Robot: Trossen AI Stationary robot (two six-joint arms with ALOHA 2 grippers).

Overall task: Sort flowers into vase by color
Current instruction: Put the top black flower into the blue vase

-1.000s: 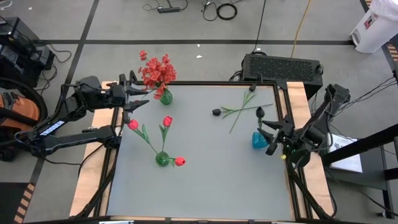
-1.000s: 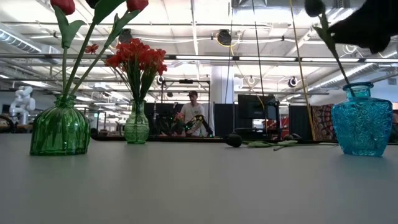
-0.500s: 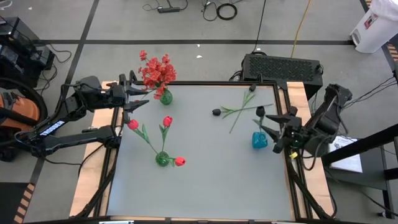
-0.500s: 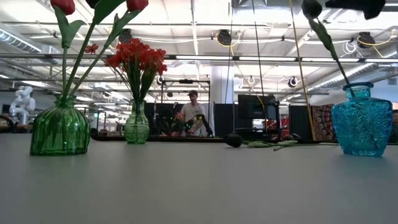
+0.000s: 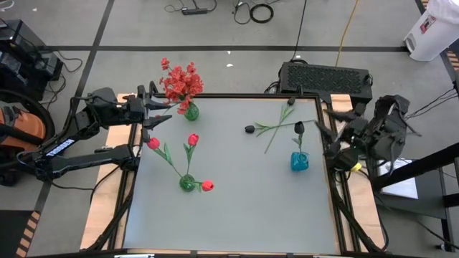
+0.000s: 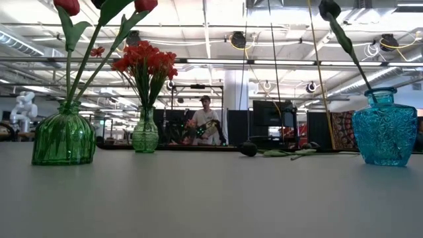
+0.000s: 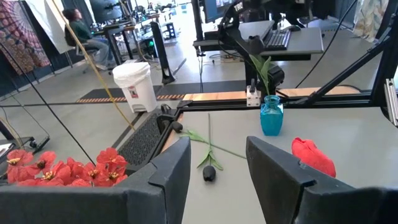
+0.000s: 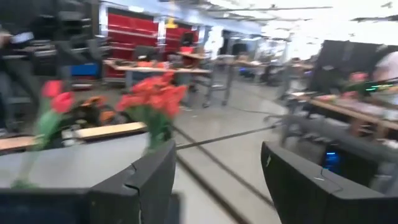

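Right gripper [image 5: 328,137]: fingers [image 8: 143,180] apart with nothing between them, raised off the bench [image 5: 237,208] at its right edge, just beside the blue vase [image 5: 299,161]. Left gripper [image 5: 159,113]: fingers [image 7: 168,168] apart and empty, at the far left corner of the bench, just beside the small green vase [image 5: 191,111].

Flowers, sorted: one black bloom [image 5: 299,127] on a leafy green stem stands tilted in the blue vase. A dense spray of red clustered blossoms [image 5: 179,80] fills the small green vase. Three red tulip-like buds [image 5: 192,139] on long stems fan out from the round green vase [image 5: 186,183] nearer the front; all three buds stand high above that vase.

Flowers, unsorted: two black-bloomed stems [image 5: 276,125] lie crossed on the bench behind the blue vase, one bloom [image 5: 249,129] pointing toward the bench's middle, the other bloom [image 5: 290,102] near the far edge.

Limits of view: in the low view the tulip buds are cut off by the upper edge, and neither gripper appears. The lying stems [image 6: 291,153] show there as a dark bloom with a low green streak beside it. The right wrist view is smeared; the red spray [image 8: 152,96] and a tulip bud [image 8: 56,99] are blurred shapes. A person [image 6: 205,122] is visible in the room beyond the bench.
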